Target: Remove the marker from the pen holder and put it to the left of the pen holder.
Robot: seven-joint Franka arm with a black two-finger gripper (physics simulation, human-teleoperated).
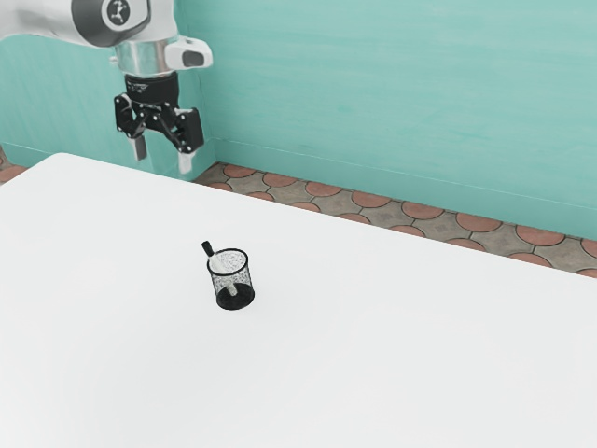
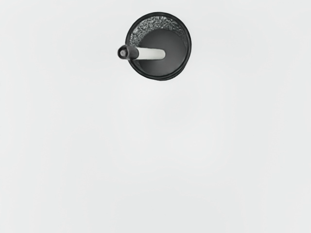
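Closest to us in the exterior view, it's the white surface (image 1: 373,364), broad and smooth, running right across the foreground. Moving in, here's the pen holder (image 1: 241,300), a round black mesh cup, upright on that surface, on the exterior view's left half. And there's the marker (image 1: 208,249), inside the cup and tilted! Its dark end pokes up past the rim toward the exterior view's left, and the pale barrel slants down to the cup's dark bottom. Over to the wrist view, looking down into the open mouth: that dark end juts out over the rim, the pale length lies across the opening, and the mesh glints along the inner wall.

Farther back now, up toward the exterior view's upper left, hangs the hand (image 1: 162,155), raised, pointing downward and well apart from both marker and pen holder. Its two pale-tipped fingers stand apart, a clear gap between them. Above it comes the arm (image 1: 93,26), white and grey, reaching in from the exterior view's upper left. Beyond the surface's far edge, it's a patterned floor (image 1: 371,200) with rounded reddish tiles, and at the very back, turquoise walls (image 1: 392,93) meeting in a corner.
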